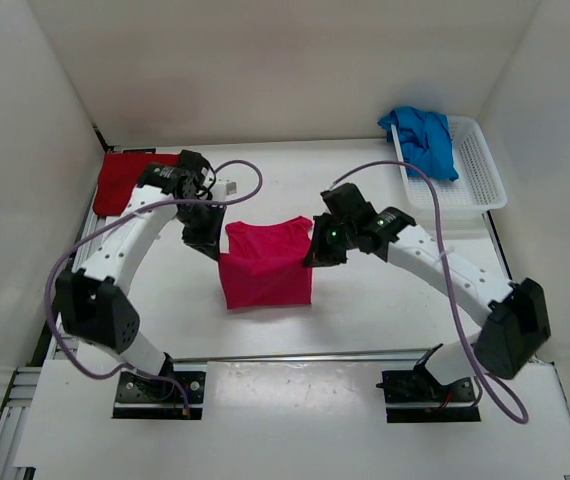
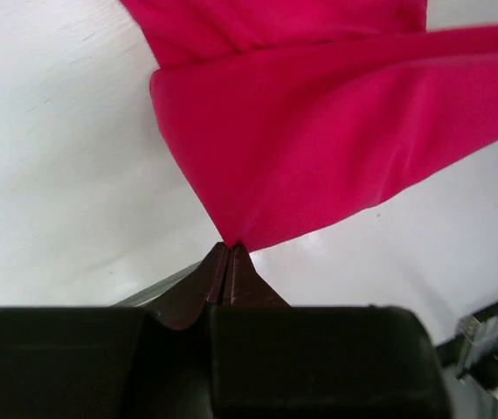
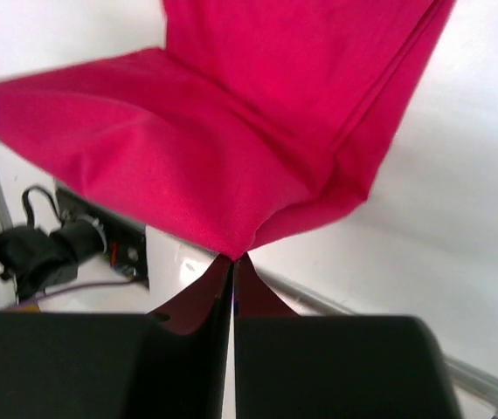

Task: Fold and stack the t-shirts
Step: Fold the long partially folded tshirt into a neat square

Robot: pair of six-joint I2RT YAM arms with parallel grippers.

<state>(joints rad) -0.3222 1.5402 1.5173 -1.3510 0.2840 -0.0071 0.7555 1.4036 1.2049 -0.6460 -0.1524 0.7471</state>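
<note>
The bright pink-magenta t-shirt (image 1: 265, 262) hangs between my two grippers above the table's middle, its lower part resting on the surface. My left gripper (image 1: 215, 243) is shut on its left upper corner, and the pinched fabric (image 2: 301, 148) spreads away from the closed tips (image 2: 231, 246). My right gripper (image 1: 317, 246) is shut on the right upper corner, with the cloth (image 3: 223, 148) fanning out from its tips (image 3: 234, 257). The dark red t-shirt (image 1: 125, 182) lies flat at the far left. The blue t-shirt (image 1: 422, 138) is bunched in the basket.
A white mesh basket (image 1: 475, 170) stands at the far right against the wall. White walls close in the table on three sides. A metal rail (image 1: 295, 356) runs along the near edge by the arm bases.
</note>
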